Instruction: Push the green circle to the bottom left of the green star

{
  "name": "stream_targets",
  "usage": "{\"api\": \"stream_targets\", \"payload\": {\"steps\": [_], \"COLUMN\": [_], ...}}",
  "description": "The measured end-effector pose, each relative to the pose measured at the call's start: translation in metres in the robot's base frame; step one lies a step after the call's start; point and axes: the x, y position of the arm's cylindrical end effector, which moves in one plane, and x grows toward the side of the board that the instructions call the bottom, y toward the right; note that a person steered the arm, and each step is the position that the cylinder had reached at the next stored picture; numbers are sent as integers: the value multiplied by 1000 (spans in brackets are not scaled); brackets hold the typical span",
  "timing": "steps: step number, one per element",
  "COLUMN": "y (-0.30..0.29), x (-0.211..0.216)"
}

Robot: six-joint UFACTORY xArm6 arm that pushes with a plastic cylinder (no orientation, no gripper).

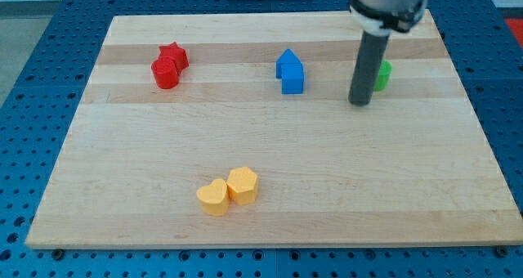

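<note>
Now my tip (359,103) just left of green block (382,75), mostly hidden

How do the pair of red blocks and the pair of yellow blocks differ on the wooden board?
The red star block and red cylinder-like block sit near the view's top left; the yellow heart-shaped block and yellow hexagon-like block sit near the bottom centre. The red pair lines up roughly top to bottom, the yellow pair side by side. Both pairs touch, and both lie far from my tip.
</note>
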Motion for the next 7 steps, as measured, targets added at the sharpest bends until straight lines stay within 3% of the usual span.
{"api": "stream_targets", "payload": {"steps": [1,3,4,7], "y": [33,36,36,37], "x": [-1,-98,-119,-144]}}
